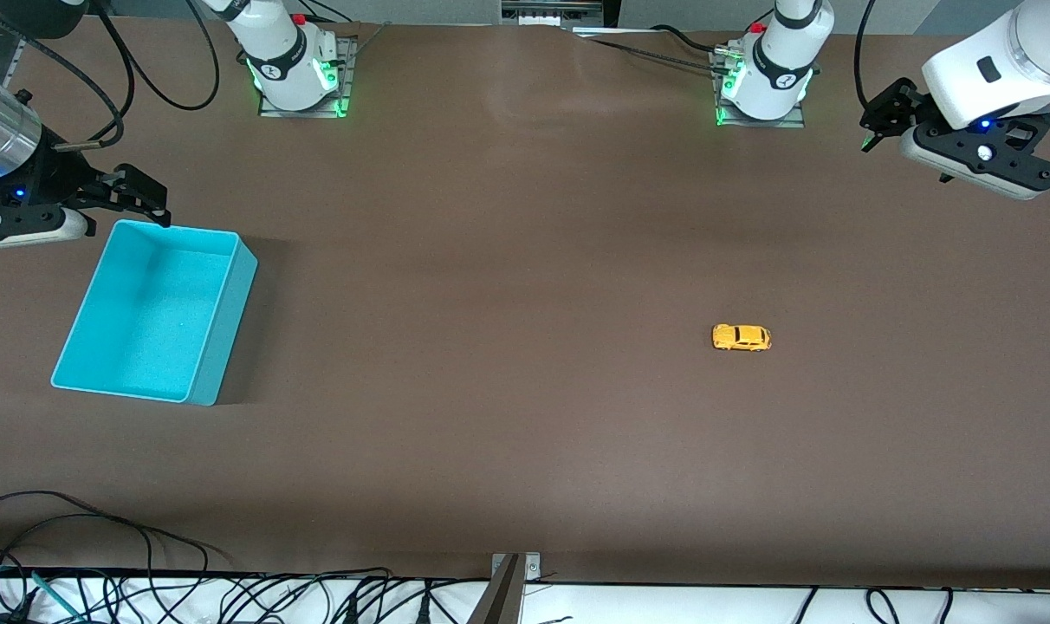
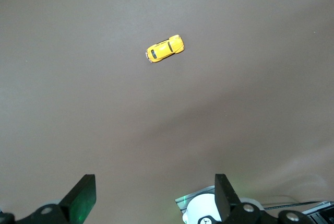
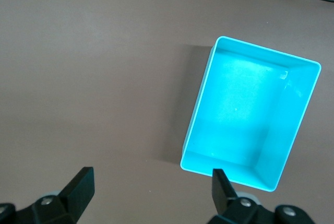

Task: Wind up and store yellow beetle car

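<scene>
Yellow-orange paint marks the yellow beetle car [image 1: 742, 338], which is seen resting on its wheels on the brown table [image 1: 508, 260], toward the left arm's end and roughly midway between the robots' bases and the front camera's edge. Its rounded body and dark windows are picked out in the left wrist view [image 2: 165, 49], with bare table on every side of it and nothing touching it.

Well apart from the car, toward the right arm's end of the table, a turquoise bin [image 1: 222, 329] is placed with its open top upward; its inside is shown bare in the right wrist view [image 3: 297, 130].

The left gripper [image 1: 880, 117] is held in the air over the table's edge at the left arm's end, well away from the car, and its fingers [image 2: 83, 195] are spread wide with nothing between them. The right gripper [image 1: 144, 198] is held high above the table at the right arm's end, and its fingers [image 3: 81, 185] are likewise spread wide and empty.

Loose black cables [image 1: 100, 555] are seen along the table's edge nearest the front camera.
</scene>
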### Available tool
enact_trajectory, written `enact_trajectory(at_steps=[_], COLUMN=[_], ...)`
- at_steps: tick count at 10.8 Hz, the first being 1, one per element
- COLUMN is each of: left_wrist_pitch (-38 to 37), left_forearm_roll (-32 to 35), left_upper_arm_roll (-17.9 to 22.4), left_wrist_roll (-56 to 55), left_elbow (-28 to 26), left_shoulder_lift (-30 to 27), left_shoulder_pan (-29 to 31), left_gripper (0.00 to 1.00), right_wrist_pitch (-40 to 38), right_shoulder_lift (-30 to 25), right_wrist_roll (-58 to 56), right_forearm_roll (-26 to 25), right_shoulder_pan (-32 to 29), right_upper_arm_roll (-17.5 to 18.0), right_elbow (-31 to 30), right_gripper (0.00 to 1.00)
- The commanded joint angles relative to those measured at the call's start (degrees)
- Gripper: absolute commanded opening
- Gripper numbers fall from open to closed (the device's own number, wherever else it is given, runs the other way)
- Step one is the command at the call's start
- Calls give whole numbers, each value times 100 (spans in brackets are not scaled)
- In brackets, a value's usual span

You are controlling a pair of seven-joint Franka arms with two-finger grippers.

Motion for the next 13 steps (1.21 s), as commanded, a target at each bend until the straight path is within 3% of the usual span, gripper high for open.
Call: enact_trajectory(at_steps=[1,13], left_wrist_pitch=[58,138], left_forearm_roll=[-78,-227], left_upper_arm_roll=[20,81], left_wrist_roll=[-95,-508], left_elbow=[139,148], left_shoulder_lift=[90,46], left_shoulder_pan=[22,48], left_gripper=[100,100], right_wrist_pitch=[-233,-216], right_shoulder_lift=[-10,25], right_wrist_roll=[15,-98], right_forearm_roll=[2,-16], right_shoulder_pan=[11,-15], right_upper_arm_roll=[-5,-14], right_elbow=[75,92], right_gripper=[100,100])
